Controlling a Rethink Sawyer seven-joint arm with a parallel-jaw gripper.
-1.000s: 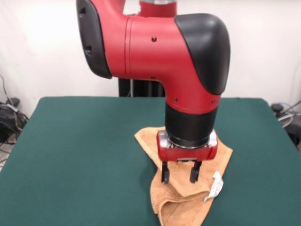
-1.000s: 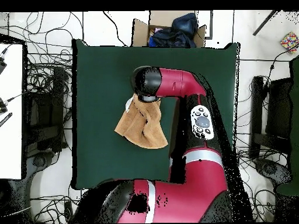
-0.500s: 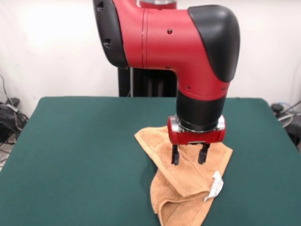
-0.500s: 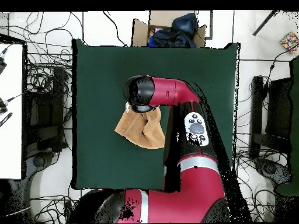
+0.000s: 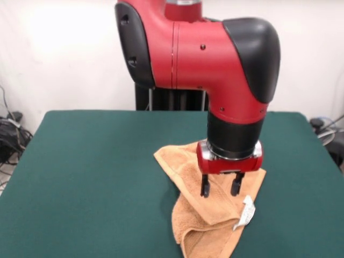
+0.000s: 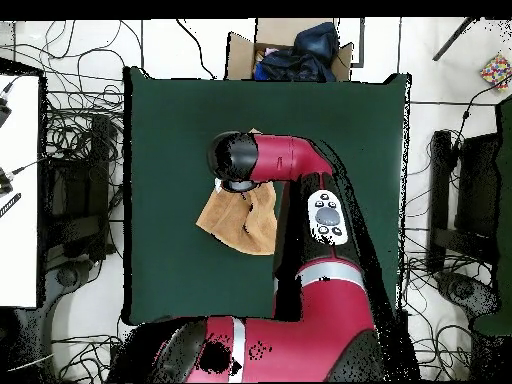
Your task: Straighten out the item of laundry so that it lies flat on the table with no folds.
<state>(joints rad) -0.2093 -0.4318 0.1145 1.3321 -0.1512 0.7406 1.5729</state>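
Observation:
The tan terry-cloth towel (image 5: 207, 212) lies crumpled and folded over itself on the dark green table (image 5: 91, 177), right of centre and near the front edge in the front view. Its white care tag (image 5: 246, 211) sticks out at its right side. My gripper (image 5: 221, 186) hangs just above the towel's upper fold, with the fingers apart and nothing between them. In the overhead view the towel (image 6: 240, 222) lies partly under the arm's black wrist (image 6: 232, 158), which hides the gripper.
A cardboard box with dark items (image 6: 290, 52) stands just beyond the table's far edge in the overhead view. Cables (image 6: 70, 160) lie on the floor along the table's left side. The red arm (image 6: 310, 210) stretches across the table's lower right part.
The gripper has moved to the right in the front view and dropped a little. It stays open. The towel has not moved.

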